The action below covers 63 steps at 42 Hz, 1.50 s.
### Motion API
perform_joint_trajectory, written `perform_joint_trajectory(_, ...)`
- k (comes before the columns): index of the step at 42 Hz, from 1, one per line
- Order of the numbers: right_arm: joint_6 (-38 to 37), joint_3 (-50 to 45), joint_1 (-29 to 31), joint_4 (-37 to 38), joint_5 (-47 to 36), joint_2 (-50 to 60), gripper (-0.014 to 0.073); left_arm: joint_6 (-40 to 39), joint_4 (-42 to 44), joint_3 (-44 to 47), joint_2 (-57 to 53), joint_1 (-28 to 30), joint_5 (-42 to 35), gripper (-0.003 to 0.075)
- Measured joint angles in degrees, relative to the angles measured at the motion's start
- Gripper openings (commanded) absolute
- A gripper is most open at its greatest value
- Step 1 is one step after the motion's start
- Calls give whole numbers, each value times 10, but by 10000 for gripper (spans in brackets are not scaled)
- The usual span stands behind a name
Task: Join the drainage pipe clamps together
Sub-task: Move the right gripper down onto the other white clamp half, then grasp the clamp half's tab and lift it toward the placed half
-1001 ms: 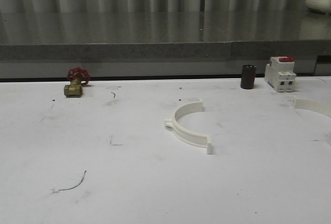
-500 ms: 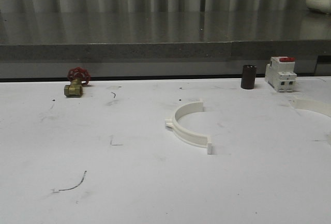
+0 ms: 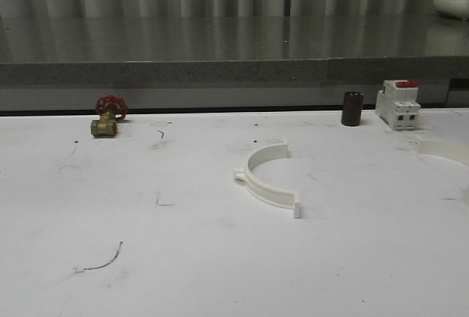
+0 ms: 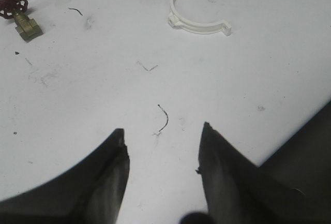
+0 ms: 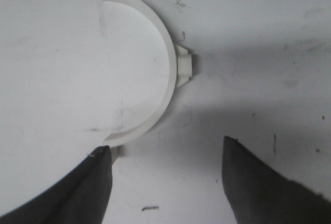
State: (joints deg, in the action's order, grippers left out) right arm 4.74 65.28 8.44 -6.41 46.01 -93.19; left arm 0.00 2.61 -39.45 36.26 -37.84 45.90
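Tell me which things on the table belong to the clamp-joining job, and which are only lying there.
For the job:
centre clamp half
second clamp half, at the table's right edge

Lying about:
red-handled brass valve
dark cylinder
circuit breaker

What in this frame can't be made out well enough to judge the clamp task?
- Second white plastic half-ring clamp: cut off by the front view's right edge.
- Same clamp in the right wrist view: its lower end hidden behind the right tool finger.
- White box-shaped circuit breaker with red top: markings too small.
- Central white plastic half-ring clamp: tab detail too small.
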Motion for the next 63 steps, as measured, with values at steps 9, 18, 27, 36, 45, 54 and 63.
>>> perform_joint_trajectory(9,20,1,0,0,-74,-75,489,0,-1,0,0,0,0,314)
perform_joint_trajectory(18,23,4,0,0,-125,-127,486,0,-1,0,0,0,0,314)
perform_joint_trajectory(27,24,4,0,0,-150,-148,267,0,-2,0,0,0,0,314)
perform_joint_trajectory(36,25,4,0,0,-154,-147,201,0,-2,0,0,0,0,314)
perform_joint_trajectory(45,25,4,0,0,-154,-147,201,0,-2,0,0,0,0,314)
perform_joint_trajectory(54,25,6,0,-5,-136,-145,201,0,-2,0,0,0,0,314)
perform_joint_trajectory(63,17,12,-9,-20,-70,-64,201,0,-2,0,0,0,0,314)
